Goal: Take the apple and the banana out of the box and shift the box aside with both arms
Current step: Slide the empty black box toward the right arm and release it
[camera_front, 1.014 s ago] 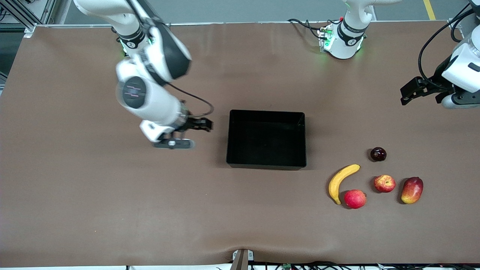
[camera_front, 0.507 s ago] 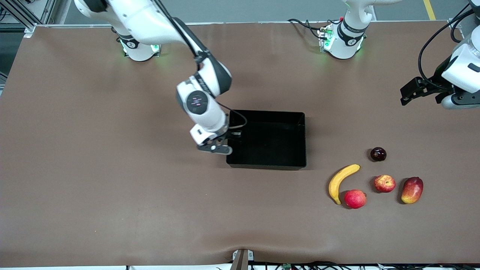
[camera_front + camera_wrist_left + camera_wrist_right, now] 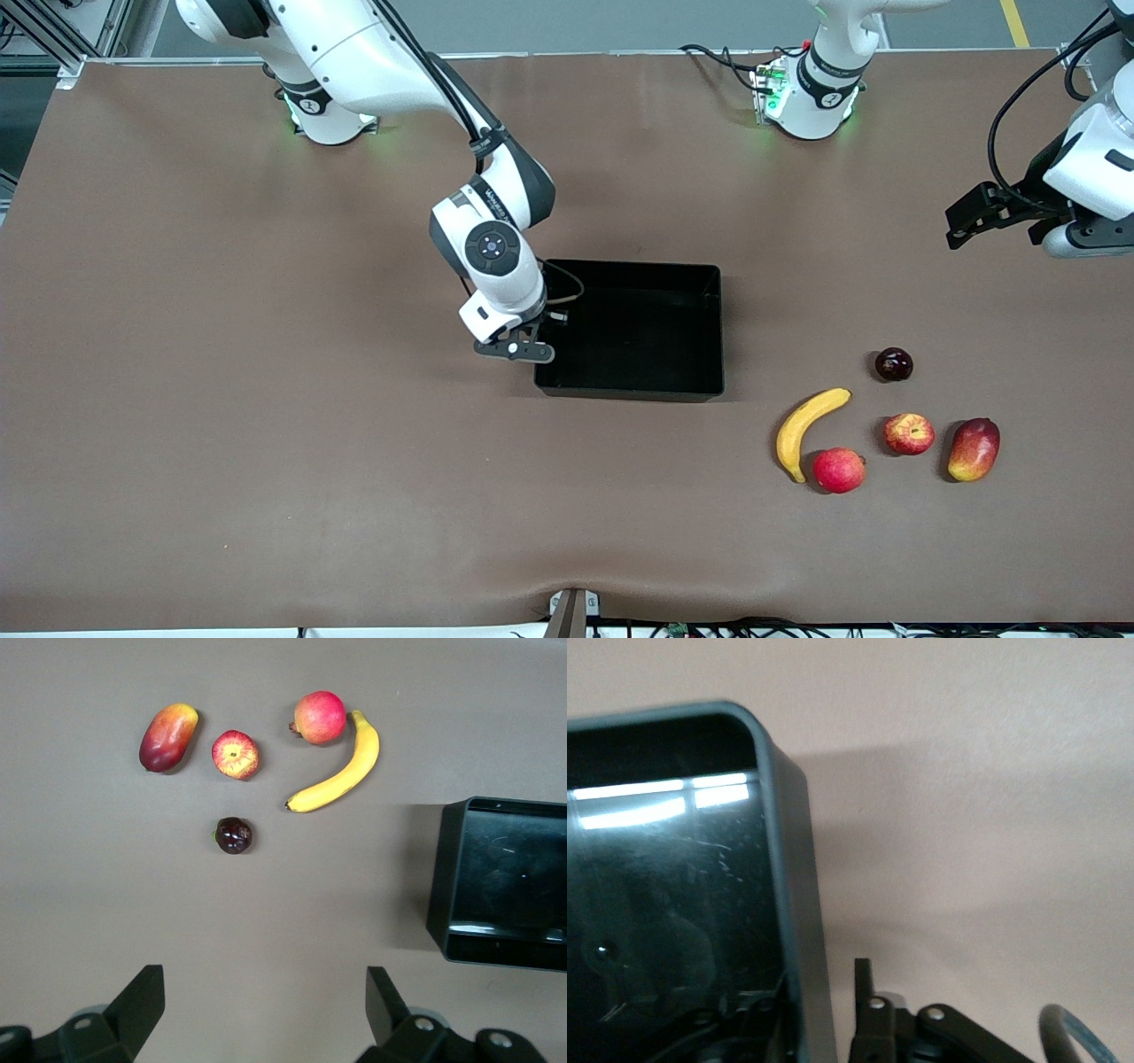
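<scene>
The right claw [image 3: 539, 330] straddles the box [image 3: 631, 381] wall, fingers spread either side. The left claw [image 3: 264, 1010] hovers spread, waiting. Banana [image 3: 804, 425] and apple [image 3: 908, 433] lie at the box's 4 o'clock on the surface [image 3: 266, 443].

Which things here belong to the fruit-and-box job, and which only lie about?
Belong:
long curved yellow banana
small red apple with yellow patches
black shallow plastic box
right tool, straddling the box wall
left tool, waiting

Lying about:
round red pomegranate
red-yellow mango
dark plum

Fruits [image 3: 889, 428] on the table [image 3: 221, 443], beside the box [image 3: 631, 329], toward the left arm's end.
</scene>
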Tool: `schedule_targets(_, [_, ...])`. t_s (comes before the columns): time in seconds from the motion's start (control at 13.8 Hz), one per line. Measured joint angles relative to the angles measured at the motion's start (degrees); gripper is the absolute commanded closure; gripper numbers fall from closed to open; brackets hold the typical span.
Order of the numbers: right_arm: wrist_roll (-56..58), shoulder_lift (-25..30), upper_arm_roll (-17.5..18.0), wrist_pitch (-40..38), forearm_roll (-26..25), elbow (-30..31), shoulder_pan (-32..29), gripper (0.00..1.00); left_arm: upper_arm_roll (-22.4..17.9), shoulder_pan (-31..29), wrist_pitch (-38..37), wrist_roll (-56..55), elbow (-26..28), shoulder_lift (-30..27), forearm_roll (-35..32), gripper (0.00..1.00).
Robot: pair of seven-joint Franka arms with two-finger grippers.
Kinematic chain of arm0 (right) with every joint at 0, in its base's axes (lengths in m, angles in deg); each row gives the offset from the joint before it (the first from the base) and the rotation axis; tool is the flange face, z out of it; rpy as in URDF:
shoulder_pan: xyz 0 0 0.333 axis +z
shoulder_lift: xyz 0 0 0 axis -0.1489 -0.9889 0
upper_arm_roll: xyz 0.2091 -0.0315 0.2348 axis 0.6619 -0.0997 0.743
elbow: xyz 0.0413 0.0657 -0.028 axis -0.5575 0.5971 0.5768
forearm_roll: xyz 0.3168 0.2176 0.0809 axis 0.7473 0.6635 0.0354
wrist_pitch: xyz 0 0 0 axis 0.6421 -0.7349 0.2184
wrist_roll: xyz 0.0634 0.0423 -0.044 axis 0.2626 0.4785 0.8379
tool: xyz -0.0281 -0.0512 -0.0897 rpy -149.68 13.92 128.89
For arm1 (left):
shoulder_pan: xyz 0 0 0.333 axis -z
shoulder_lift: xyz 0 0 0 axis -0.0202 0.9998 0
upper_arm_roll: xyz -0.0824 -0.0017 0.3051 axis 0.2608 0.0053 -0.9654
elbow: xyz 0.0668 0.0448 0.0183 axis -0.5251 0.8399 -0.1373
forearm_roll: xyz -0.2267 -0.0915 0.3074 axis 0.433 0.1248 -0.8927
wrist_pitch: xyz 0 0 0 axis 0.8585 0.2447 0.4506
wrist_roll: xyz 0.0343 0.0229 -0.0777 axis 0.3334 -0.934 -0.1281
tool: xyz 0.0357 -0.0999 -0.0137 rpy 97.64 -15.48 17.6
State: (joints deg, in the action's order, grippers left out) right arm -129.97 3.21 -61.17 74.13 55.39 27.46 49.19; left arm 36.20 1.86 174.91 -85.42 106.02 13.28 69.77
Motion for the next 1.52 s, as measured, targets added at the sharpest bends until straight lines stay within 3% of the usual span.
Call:
schedule_targets(0.29, [0.2, 3.1, -0.2, -6.0, -0.1, -0.7, -1.9, 1.0, 0.0, 0.0, 0.0, 0.0, 0.0, 0.0, 0.0, 0.0])
schedule_targets(0.51, [5.7, 9.0, -0.5, -16.0, -0.5, -1.0, -8.1, 1.0, 0.0, 0.0, 0.0, 0.0, 0.1, 0.0, 0.0, 0.0])
schedule_targets(0.72, [11.4, 15.8, -0.7, -21.1, -0.7, 1.4, -15.8, 1.0, 0.0, 0.0, 0.0, 0.0, 0.1, 0.0, 0.0, 0.0])
schedule_targets(1.09, [37.5, 23.2, -1.1, -20.5, -0.9, 13.3, -35.9, 1.0, 0.0, 0.0, 0.0, 0.0, 0.1, 0.1, 0.0, 0.0])
schedule_targets(1.3, [49.8, 22.6, -1.2, -16.9, -1.0, 15.8, -46.3, 1.0, 0.0, 0.0, 0.0, 0.0, 0.1, 0.8, 0.0, 0.0])
schedule_targets(1.52, [59.1, 18.4, -1.1, -9.8, -1.0, 16.9, -54.1, 1.0, 0.0, 0.0, 0.1, 0.0, 0.2, 1.4, 0.0, 0.0])
